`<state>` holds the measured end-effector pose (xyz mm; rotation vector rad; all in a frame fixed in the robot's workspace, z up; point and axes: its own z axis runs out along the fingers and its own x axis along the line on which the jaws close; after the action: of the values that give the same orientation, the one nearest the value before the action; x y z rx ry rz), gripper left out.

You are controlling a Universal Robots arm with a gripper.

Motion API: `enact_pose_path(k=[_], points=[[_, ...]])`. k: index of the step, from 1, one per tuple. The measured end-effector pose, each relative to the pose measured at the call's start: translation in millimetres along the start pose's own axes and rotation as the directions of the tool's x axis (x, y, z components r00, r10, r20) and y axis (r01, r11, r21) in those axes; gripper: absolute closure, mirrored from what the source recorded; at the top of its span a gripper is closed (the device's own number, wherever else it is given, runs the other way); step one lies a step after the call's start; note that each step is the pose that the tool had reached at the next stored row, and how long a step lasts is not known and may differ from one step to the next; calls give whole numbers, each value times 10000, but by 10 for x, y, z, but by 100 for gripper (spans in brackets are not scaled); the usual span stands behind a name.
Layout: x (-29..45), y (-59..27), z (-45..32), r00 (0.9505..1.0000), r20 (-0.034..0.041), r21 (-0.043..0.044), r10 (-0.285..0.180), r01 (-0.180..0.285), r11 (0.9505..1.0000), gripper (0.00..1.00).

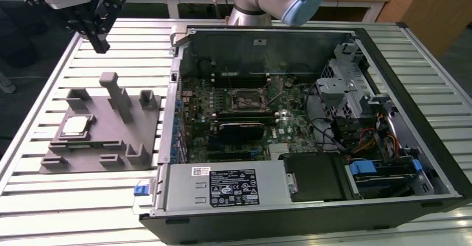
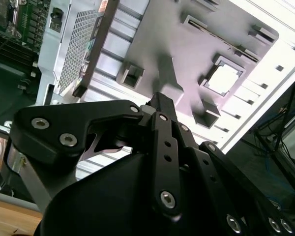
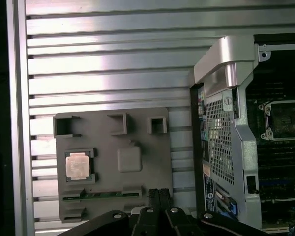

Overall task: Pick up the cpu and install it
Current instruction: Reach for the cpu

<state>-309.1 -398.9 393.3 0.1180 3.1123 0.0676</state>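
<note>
While the gripper [image 1: 101, 48] hangs above the table [image 1: 74, 202] at about 11 o'clock in the exterior view, its two fingers are pressed together and hold nothing. The cpu [image 1: 76, 125] lies flat in a square pocket of the grey tray [image 1: 103, 160], at about 9 o'clock in that view. It is well apart from the gripper, toward 6 o'clock from it. Its shiny top faces up. In the first wrist view the cpu [image 3: 77, 165] shows a thin tan rim.

Just beside the tray, at its 3 o'clock, lies the open case [image 1: 295, 41]. A square socket [image 1: 247, 98] sits on the green board [image 1: 295, 124] inside. At the case's 8 o'clock is a silver box [image 1: 184, 193]. It has a black label [image 1: 234, 188] with white print and a small white label [image 1: 200, 171]. Their words cannot be made out. A blue tab [image 1: 141, 189] sticks out at the box's 9 o'clock.
</note>
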Motion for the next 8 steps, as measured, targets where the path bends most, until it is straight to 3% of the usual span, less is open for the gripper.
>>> enact_pose_path(k=[8], points=[[129,-10,-4,10000,0,0,0,0,10000,89]])
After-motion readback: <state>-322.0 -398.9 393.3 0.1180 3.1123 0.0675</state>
